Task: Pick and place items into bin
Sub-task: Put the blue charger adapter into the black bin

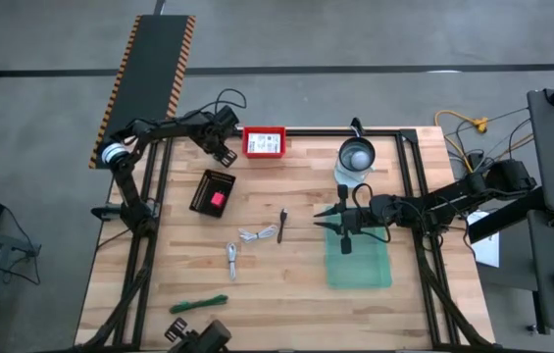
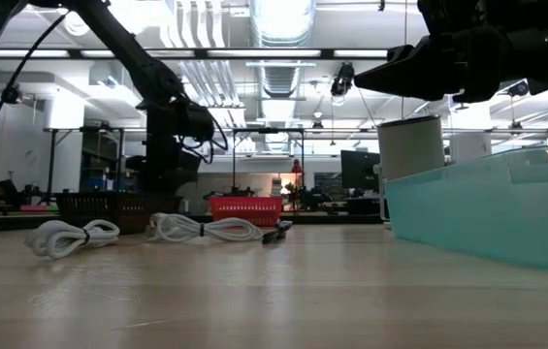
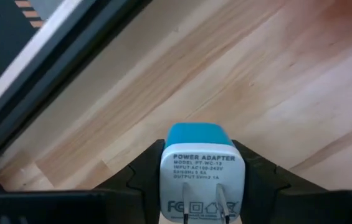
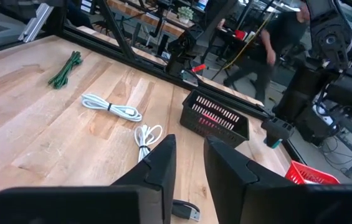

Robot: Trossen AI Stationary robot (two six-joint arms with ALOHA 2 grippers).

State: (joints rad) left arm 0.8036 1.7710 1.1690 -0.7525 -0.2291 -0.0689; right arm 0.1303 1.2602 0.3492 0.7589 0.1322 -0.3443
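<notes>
My left gripper (image 1: 226,149) hangs over the table's far left, beside a red basket (image 1: 265,142), shut on a small blue-and-white power adapter (image 3: 195,134). My right gripper (image 1: 338,216) reaches level over the far left corner of the teal bin (image 1: 360,263). Its fingers (image 4: 188,163) stand a narrow gap apart with nothing between them. On the wood lie two white coiled cables (image 1: 257,234) (image 1: 232,259), a thin black stick (image 1: 282,224) and a green tie (image 1: 199,304). A black basket (image 1: 213,191) holds something pink. My left gripper pinches the adapter by its two opposite sides (image 3: 164,168) between the two fingers, coming from above and pointing steeply down. The white labelled face with the prongs (image 3: 204,208) faces back toward the wrist and the blue end points at the table. The adapter is held above the wood.
A light-coloured mug with a dark rim (image 1: 357,155) stands just beyond the bin. Black frame rails (image 1: 409,186) run along the table's far and side edges. A person (image 4: 269,37) moves in the room behind. Bare wood lies between the cables and the bin.
</notes>
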